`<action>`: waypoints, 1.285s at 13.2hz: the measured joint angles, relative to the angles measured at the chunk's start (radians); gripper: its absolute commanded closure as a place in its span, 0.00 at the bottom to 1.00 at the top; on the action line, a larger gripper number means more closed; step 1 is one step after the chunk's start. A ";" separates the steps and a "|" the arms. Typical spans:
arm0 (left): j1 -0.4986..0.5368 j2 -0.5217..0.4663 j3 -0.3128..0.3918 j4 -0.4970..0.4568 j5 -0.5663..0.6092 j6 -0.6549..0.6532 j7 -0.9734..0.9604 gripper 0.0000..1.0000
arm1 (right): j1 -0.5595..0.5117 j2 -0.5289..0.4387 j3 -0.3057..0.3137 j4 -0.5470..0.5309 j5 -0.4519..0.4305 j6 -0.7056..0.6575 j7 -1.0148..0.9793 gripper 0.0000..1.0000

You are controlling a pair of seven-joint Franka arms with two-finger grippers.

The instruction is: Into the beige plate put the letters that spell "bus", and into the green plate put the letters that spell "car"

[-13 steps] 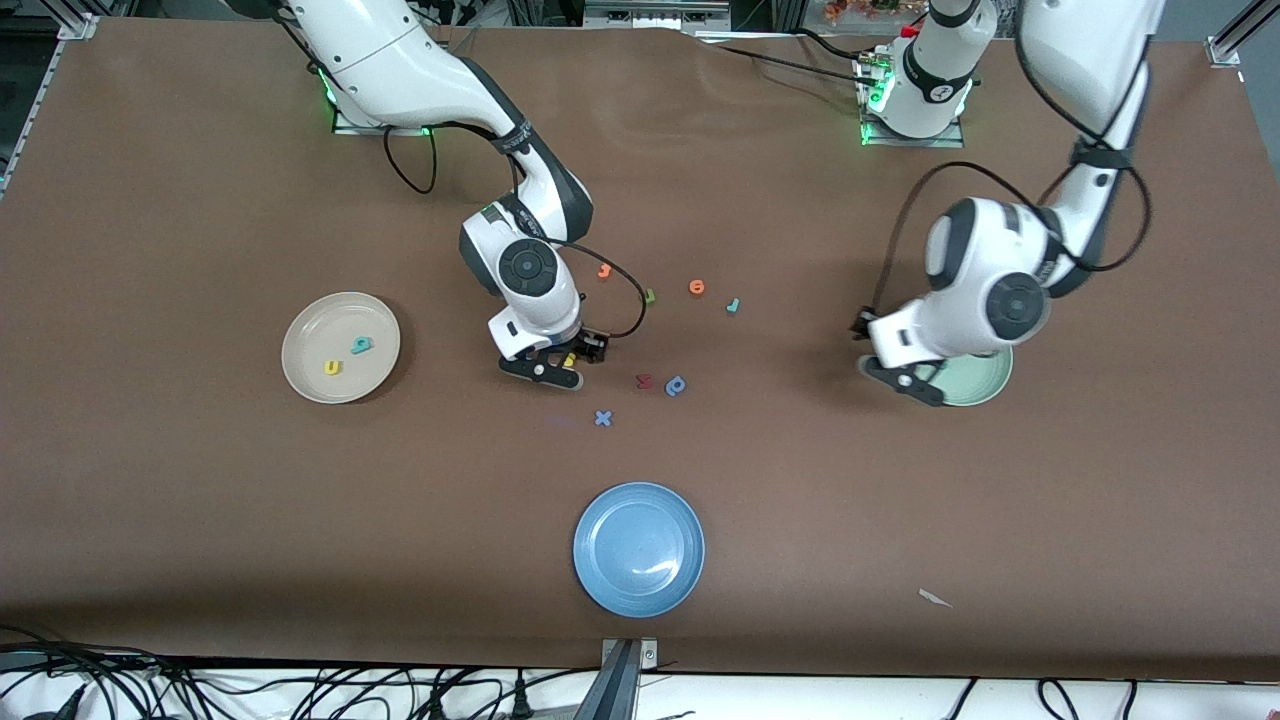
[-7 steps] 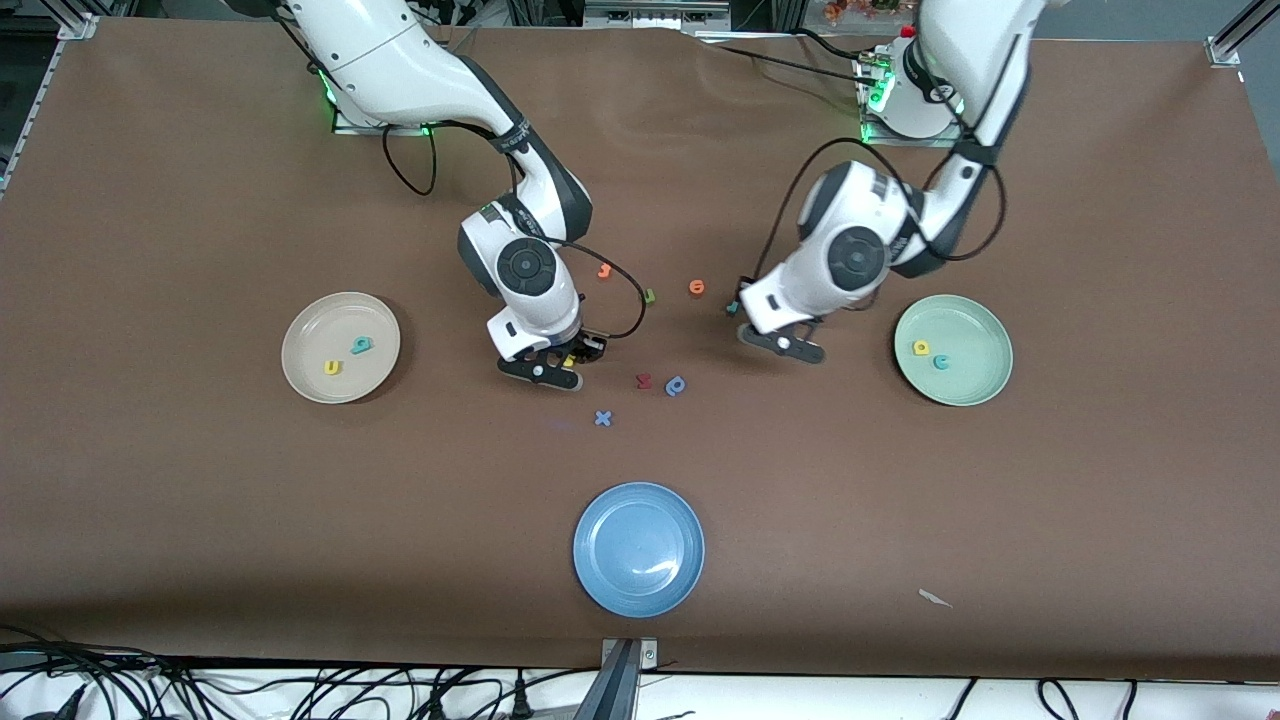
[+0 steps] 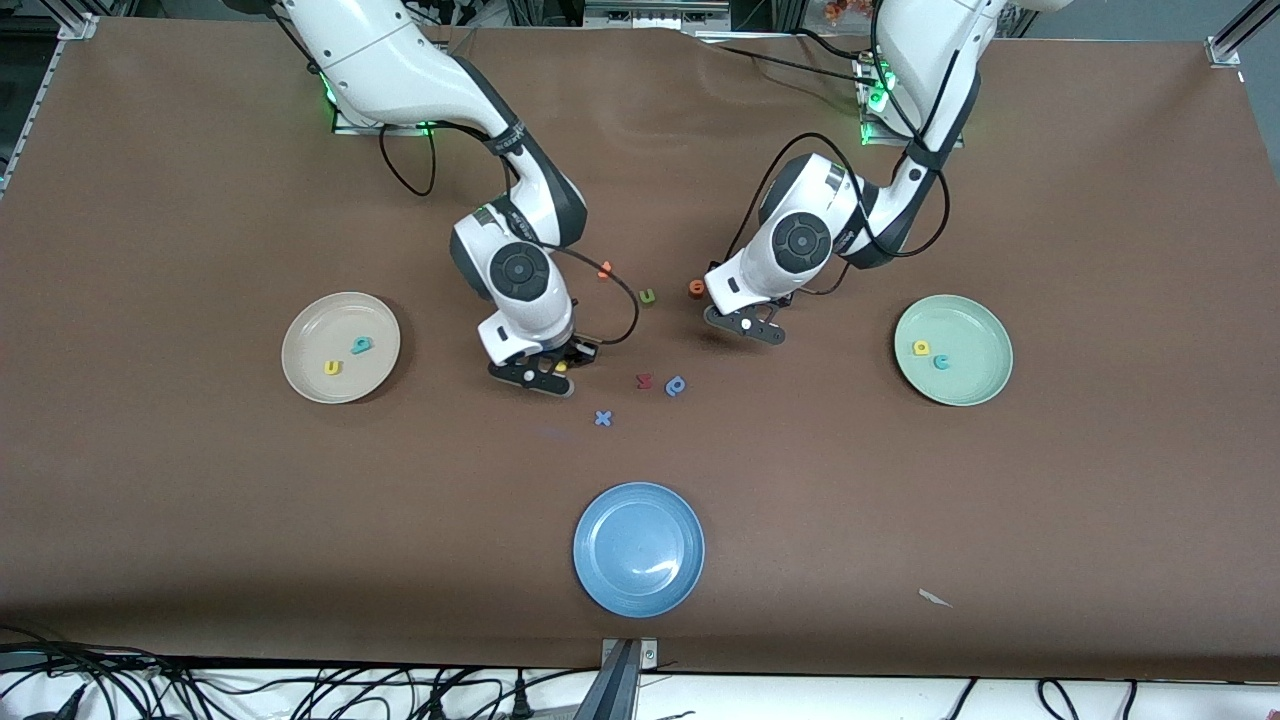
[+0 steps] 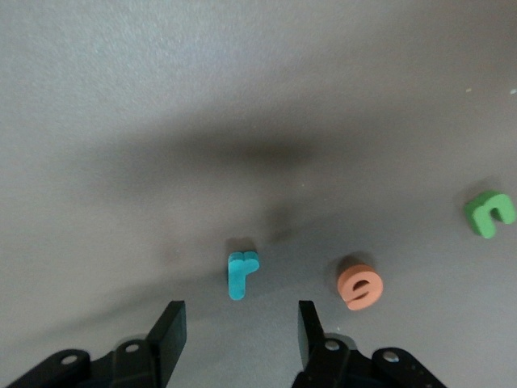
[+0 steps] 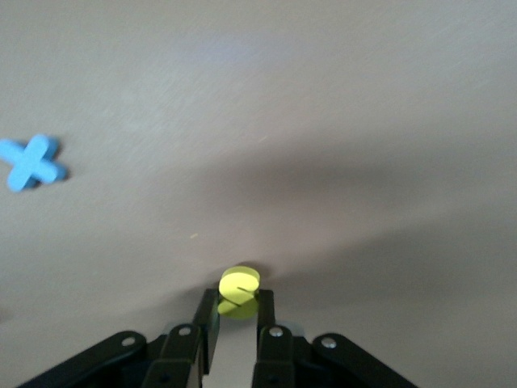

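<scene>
My right gripper (image 3: pixel 548 372) (image 5: pixel 238 305) is shut on the yellow "s" (image 5: pixel 239 284), low over the table between the beige plate (image 3: pixel 310 340) and the scattered letters. That plate holds a yellow "u" (image 3: pixel 332 367) and a teal "b" (image 3: pixel 361 345). The left gripper (image 3: pixel 745 325) (image 4: pixel 240 317) hangs open over the teal "r" (image 4: pixel 242 273), which lies just ahead of its fingertips and is hidden in the front view. In the green plate (image 3: pixel 975 335) lie a yellow "a" (image 3: pixel 921 348) and a teal "c" (image 3: pixel 941 361).
Loose letters lie mid-table: an orange one (image 3: pixel 604 270), an olive "u" (image 3: pixel 648 296), a round orange one (image 3: pixel 697 288) (image 4: pixel 360 284), a red one (image 3: pixel 644 381), a blue "p" (image 3: pixel 676 385) and a blue "x" (image 3: pixel 603 418). A blue plate (image 3: pixel 638 548) sits nearer the front camera.
The left arm swung from over the green plate to the teal "r", still open. The right gripper shut on the yellow "s" and shifted slightly toward the beige plate.
</scene>
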 measured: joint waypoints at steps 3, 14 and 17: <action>-0.007 0.029 0.000 -0.003 0.000 0.044 0.000 0.43 | -0.001 -0.087 -0.066 0.029 -0.003 -0.238 -0.118 0.88; -0.008 0.029 0.002 -0.001 0.001 0.046 0.000 1.00 | -0.017 -0.222 -0.446 -0.188 0.000 -0.345 -0.858 0.88; 0.048 0.013 0.018 0.014 0.001 0.038 0.048 1.00 | -0.027 -0.221 -0.462 -0.306 0.001 -0.217 -0.911 0.88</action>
